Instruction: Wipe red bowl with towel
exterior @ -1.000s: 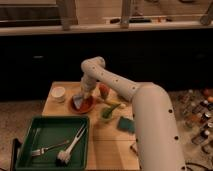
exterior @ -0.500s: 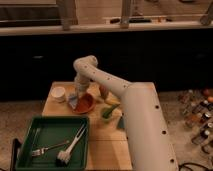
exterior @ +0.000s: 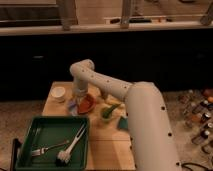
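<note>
Camera view from above and in front: the red bowl sits on the wooden table, toward its far left part, tipped slightly so its inside faces the camera. The towel, a small pale bluish patch, lies against the bowl's left rim. The claw comes down right there, at the seam between towel and bowl; whether it is apart, together or clamped on the cloth I cannot tell.

From the claw a short white wrist link rises straight up to a rounded elbow, and from there the white arm slopes down and to the right, dotted with small dark marks. It widens into a thick body that fills the lower right of the view.

The table is light wood, with speckled floor to its left. Behind it runs a dark wall or cabinet front under a pale ledge with upright posts. To the right, off the table, stand several small jars.

A small white cup stands left of the bowl, apart from it. A green cup is to the bowl's right, and a teal sponge lies beyond it, by the arm. In front, a green tray holds a fork and a white-handled brush.
</note>
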Robot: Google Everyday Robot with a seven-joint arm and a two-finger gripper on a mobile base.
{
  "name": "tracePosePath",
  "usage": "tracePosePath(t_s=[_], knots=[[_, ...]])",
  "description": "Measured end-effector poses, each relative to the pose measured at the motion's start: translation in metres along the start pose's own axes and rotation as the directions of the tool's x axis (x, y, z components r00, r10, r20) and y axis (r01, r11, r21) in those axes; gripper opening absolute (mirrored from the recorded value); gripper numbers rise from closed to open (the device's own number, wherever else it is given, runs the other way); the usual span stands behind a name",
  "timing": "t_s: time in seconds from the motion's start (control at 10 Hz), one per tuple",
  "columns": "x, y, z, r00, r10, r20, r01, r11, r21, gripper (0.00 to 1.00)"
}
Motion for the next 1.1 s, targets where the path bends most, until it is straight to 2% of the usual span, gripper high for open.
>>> tracePosePath(t_s=[0.3, 0.5, 0.6, 0.8, 0.9, 1.1], knots=[[0.018, 0.027, -0.014, 0.997, 0.035, -0.066, -0.038, 0.998, -0.045, 0.00], [0.029, 0.032, -0.022, 0.991, 0.062, -0.115, -0.069, 0.996, -0.057, 0.00], [0.040, 0.031, -0.027, 0.984, 0.079, -0.159, -0.091, 0.994, -0.067, 0.00], [0.051, 0.022, -0.033, 0.976, 0.088, -0.200, -0.104, 0.992, -0.070, 0.00], [0.060, 0.008, -0.033, 0.971, 0.086, -0.224, -0.104, 0.992, -0.072, 0.00], [0.059, -0.017, -0.029, 0.969, 0.065, -0.237, -0.085, 0.993, -0.076, 0.00]])
